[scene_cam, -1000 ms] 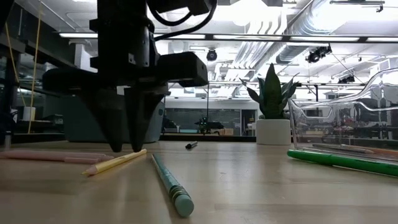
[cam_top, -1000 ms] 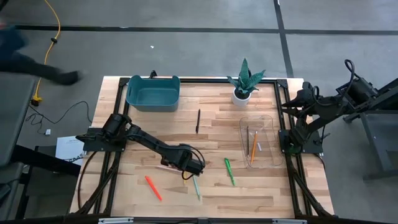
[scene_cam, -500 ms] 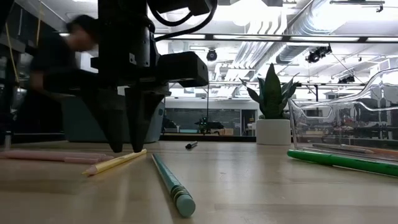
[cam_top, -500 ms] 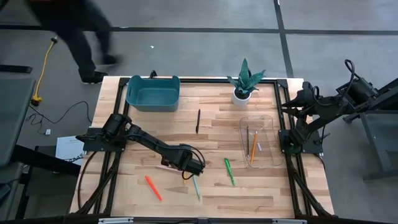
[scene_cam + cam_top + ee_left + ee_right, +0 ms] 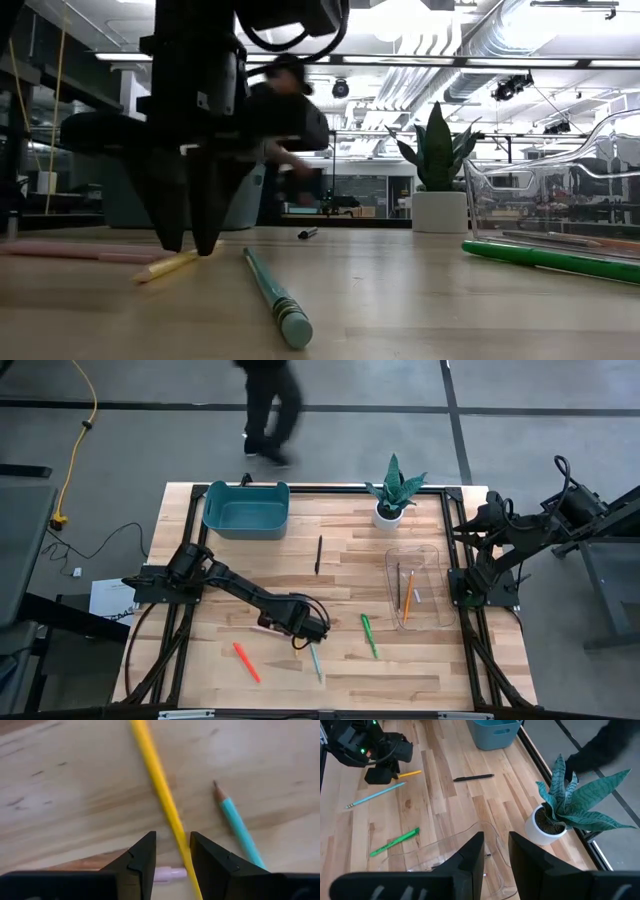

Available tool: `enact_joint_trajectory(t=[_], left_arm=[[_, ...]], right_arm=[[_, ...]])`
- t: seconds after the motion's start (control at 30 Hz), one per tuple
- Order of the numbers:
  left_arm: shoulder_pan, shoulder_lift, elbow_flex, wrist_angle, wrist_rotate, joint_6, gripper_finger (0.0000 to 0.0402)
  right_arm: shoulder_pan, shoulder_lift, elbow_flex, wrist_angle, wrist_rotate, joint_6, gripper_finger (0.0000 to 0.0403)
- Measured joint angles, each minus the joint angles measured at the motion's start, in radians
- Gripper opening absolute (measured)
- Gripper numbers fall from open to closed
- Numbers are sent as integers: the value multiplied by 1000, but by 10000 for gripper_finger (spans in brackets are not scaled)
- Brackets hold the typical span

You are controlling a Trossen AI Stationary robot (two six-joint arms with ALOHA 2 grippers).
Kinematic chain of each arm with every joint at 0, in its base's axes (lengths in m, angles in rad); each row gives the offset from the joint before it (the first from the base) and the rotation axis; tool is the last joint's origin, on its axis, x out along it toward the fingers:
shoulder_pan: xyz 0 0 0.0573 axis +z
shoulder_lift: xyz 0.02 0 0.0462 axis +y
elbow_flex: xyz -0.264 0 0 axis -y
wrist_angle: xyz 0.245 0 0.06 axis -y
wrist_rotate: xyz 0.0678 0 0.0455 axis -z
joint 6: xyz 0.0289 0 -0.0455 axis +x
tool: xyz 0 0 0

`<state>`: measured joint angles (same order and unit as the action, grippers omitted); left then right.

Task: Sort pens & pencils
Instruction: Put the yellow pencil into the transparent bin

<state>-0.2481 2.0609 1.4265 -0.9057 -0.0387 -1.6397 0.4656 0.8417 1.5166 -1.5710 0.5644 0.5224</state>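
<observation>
Left gripper (image 5: 172, 865), fingers parted astride slim yellow wooden pencil (image 5: 159, 785) without pinching it, just beside slim teal-blue pencil (image 5: 239, 827).

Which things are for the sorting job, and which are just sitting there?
For the job: red-orange pen, pink pen, green pen, black pen, yellow pencil at left gripper, teal pencil, orange pencil, brown pencil, clear tray, blue bin.
Just lying about: potted plant, passing person.

The left gripper (image 5: 190, 245) slid a bit toward 9 o'clock along the yellow pencil (image 5: 165, 267). A person (image 5: 268, 410) walked across toward 3 o'clock.
</observation>
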Motion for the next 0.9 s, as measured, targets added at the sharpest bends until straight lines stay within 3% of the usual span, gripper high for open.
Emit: enact_joint_trajectory(t=[0.43, 0.9], left_arm=[[0, 8, 1, 4, 21, 12, 96], [0, 8, 0, 11, 21, 19, 14]], right_arm=[[0, 0, 0, 0, 0, 0, 79], [0, 0, 0, 0, 0, 0, 79]])
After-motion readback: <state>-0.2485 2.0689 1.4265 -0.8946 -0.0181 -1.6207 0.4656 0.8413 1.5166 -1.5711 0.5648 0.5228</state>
